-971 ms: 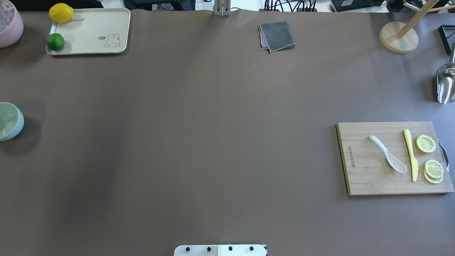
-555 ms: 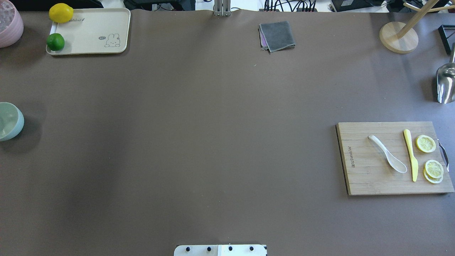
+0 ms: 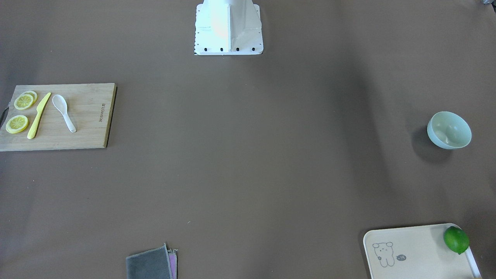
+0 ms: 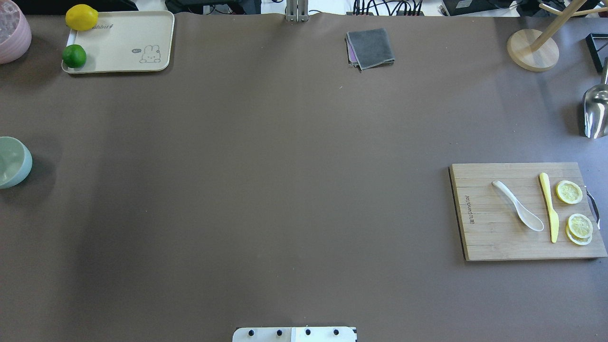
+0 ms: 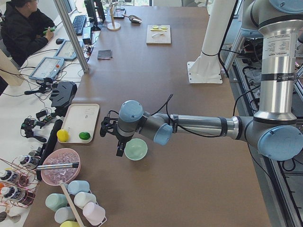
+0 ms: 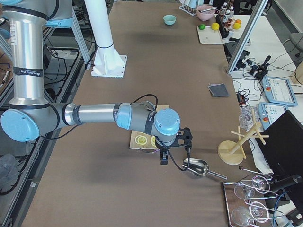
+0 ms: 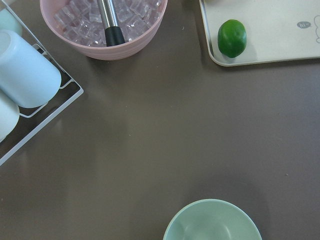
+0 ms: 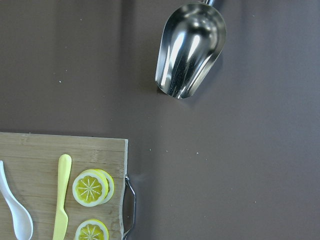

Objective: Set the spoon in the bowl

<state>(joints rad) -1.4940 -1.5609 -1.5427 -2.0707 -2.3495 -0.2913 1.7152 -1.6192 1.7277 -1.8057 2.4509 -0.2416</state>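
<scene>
The white spoon point(image 4: 517, 205) lies on a wooden cutting board point(image 4: 484, 237) at the table's right, also seen in the front view point(image 3: 64, 112) and at the right wrist view's lower left corner point(image 8: 15, 215). The mint-green bowl point(image 4: 12, 161) stands empty at the table's far left edge, as the front view point(image 3: 449, 130) and left wrist view point(image 7: 212, 222) also show. My left gripper point(image 5: 118, 150) hovers beside the bowl point(image 5: 136, 149) and my right gripper point(image 6: 174, 153) hangs past the board's outer end. Each shows only in a side view, and both are open.
A yellow knife point(image 4: 548, 206) and lemon slices point(image 4: 569, 192) lie beside the spoon. A metal scoop point(image 8: 190, 50) lies beyond the board. A cream tray point(image 4: 128, 42) with a lime and a lemon, a pink ice bowl point(image 7: 102, 25), a cup rack and a grey cloth point(image 4: 370, 47) stand around.
The objects have not moved. A faint shadow on the table's left half has drifted to the left.
</scene>
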